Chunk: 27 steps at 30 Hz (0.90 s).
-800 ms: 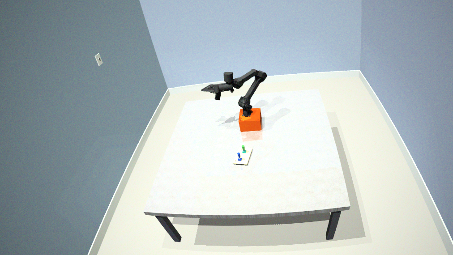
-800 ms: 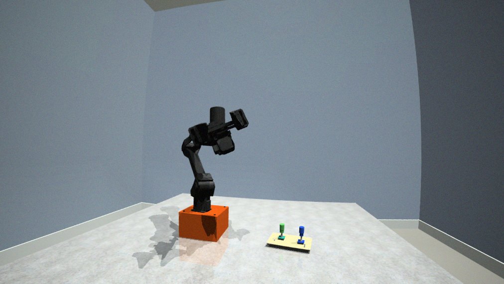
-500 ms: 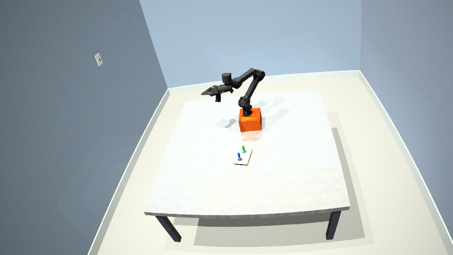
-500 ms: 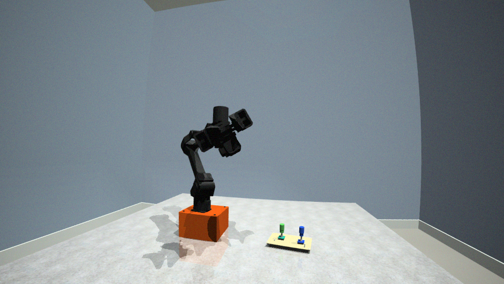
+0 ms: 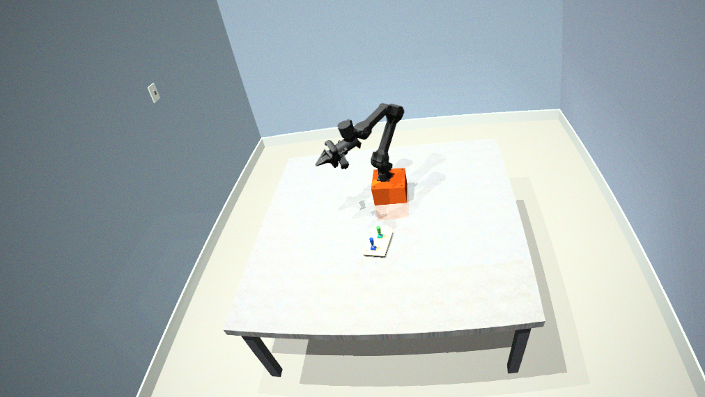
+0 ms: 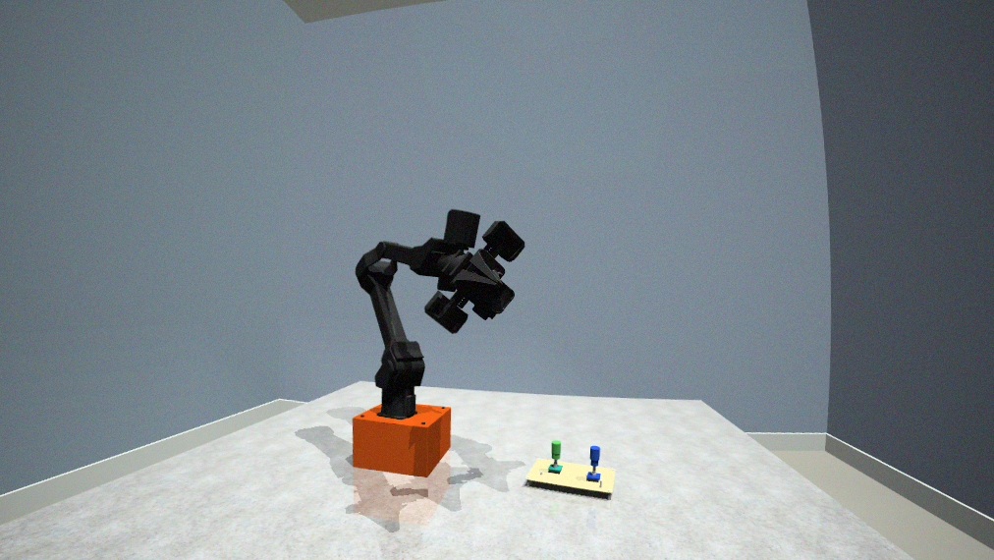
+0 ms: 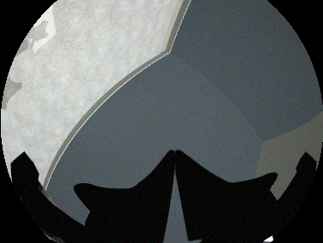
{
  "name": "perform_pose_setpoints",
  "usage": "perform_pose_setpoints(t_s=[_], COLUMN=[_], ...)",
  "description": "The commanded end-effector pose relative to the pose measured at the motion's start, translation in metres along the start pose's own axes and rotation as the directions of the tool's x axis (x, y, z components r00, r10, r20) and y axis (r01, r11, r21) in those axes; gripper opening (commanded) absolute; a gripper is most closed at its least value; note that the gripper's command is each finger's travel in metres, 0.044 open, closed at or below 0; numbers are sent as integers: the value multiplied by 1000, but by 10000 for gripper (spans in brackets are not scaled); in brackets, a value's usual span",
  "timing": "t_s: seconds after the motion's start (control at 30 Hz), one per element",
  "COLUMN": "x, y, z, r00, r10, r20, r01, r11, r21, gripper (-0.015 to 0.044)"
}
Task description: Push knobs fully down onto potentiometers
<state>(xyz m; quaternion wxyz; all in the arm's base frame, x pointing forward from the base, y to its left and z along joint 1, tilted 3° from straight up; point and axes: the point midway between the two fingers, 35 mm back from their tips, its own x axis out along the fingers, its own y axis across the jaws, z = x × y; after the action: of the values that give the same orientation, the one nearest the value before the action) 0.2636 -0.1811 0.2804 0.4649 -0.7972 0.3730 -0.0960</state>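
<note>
Knobs (image 5: 378, 228) (image 5: 371, 241) (image 6: 555, 449) (image 6: 594, 455) ride high on their shafts, unpressed; my hand (image 5: 317, 164) (image 6: 502, 281) (image 7: 175, 151), fingertips together, hovers toward the table's (image 5: 384, 295) (image 6: 243, 507) back-left corner.

Bright tabletop (image 5: 389, 290) (image 6: 278, 500) (image 7: 85, 47), dim walls, wrist-cam vignette.

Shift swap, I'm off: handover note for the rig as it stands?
Claw: shut, nothing between its fingers, raised well away from the board.
Circuit board: on the table; green knob nearer the orange base, blue knob farther.
Done: neither knob; shaft shows below both.
Left: press both down, open claw, back off, hold still.
</note>
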Motion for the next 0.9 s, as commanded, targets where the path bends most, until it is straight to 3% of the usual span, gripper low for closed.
perform_pose_setpoints(t_s=[0.0, 0.5, 0.87], x=[7, 22, 17], y=[-1, 6, 19], z=[20, 97, 160], r00=[996, 913, 786], r10=[32, 192, 347], r20=[84, 361, 511], r01=[-41, -344, -600], r11=[993, 838, 627], r21=[110, 423, 497], gripper=[0, 0, 0])
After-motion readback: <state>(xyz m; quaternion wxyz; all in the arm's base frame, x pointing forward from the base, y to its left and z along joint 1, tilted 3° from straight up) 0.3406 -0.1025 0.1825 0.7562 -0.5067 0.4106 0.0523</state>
